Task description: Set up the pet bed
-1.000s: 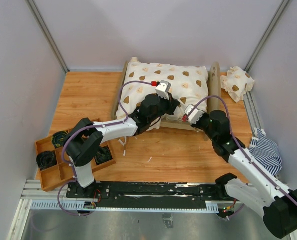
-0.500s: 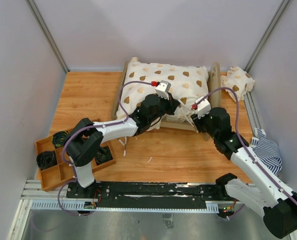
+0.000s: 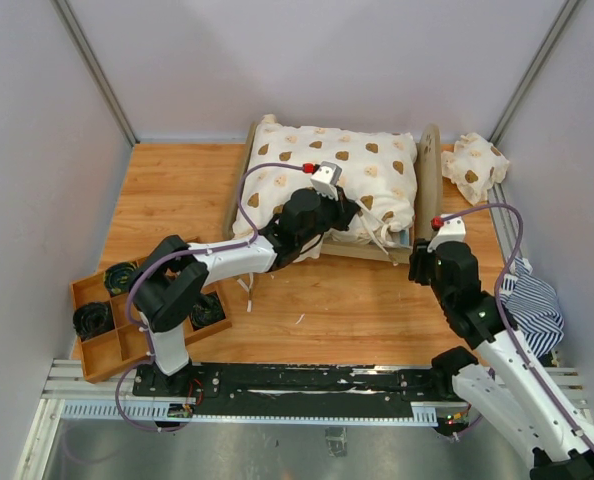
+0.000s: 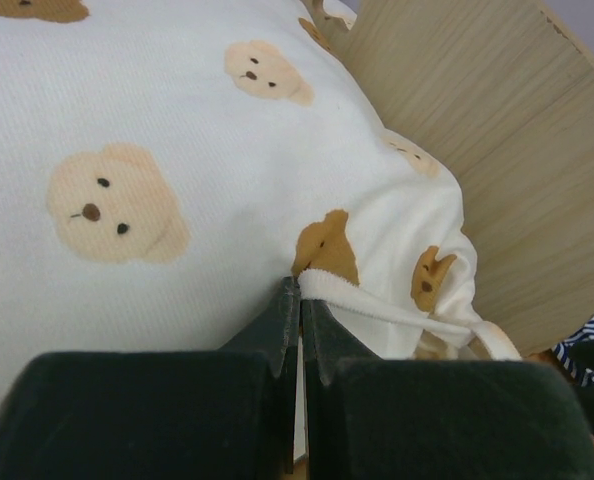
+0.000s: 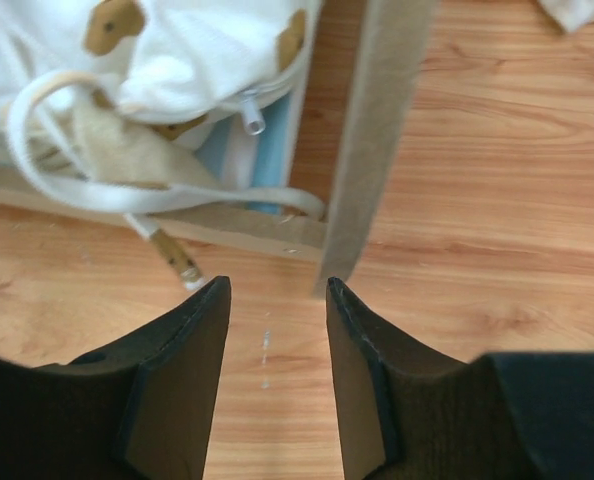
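The pet bed (image 3: 429, 170) stands at the back middle, its plywood end board upright on the right. A cream bear-print cover (image 3: 337, 170) lies over it. A strip of the blue mattress (image 5: 270, 160) shows at the front right corner. My left gripper (image 3: 345, 212) rests on the cover's front edge and is shut on a white tie. My right gripper (image 3: 420, 268) hangs open over bare wood just short of that corner (image 5: 277, 290), with nothing between its fingers. A white tie (image 5: 77, 190) loops out of the cover.
A small bear-print pillow (image 3: 474, 165) lies at the back right. A blue-and-white striped cloth (image 3: 532, 300) is bunched at the right edge. A wooden tray (image 3: 97, 275) with black items sits front left. Grey walls close in three sides.
My right gripper has opened and drawn back to the right and towards me, away from the cover's front corner. The left gripper has stayed where it was.
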`<state>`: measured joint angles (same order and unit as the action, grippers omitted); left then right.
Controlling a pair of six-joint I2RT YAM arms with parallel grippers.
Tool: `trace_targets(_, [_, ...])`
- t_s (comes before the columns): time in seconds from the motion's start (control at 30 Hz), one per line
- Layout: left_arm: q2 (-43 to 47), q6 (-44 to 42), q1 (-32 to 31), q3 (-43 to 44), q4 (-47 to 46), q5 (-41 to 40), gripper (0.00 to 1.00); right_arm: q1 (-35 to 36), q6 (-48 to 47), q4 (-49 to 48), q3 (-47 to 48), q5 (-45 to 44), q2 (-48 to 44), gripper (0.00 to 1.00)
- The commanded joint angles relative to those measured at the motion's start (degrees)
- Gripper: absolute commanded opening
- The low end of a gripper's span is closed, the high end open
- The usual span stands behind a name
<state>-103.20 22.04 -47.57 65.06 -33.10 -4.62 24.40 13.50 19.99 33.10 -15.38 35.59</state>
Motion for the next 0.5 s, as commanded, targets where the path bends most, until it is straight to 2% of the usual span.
trace_targets(0.0, [-0.7, 0.0, 0.5, 1.1, -0.6, -1.0, 0.00, -3.4, -2.1, -5.2, -0.1, -7.0, 2.1, 0.42])
trace_targets(0.3, [-1.3, 0.3, 0.5, 1.6, -0.5, -1.7, 0.00, -12.3, -8.1, -20.9, 1.6, 3.4, 17.5, 0.21])
trace_targets(0.47, [-2.2, 0.6, 0.5, 2.4, -0.6, -1.1, 0.00, -14.2, -10.3, -25.9, 3.8, 4.6, 23.4, 0.19])
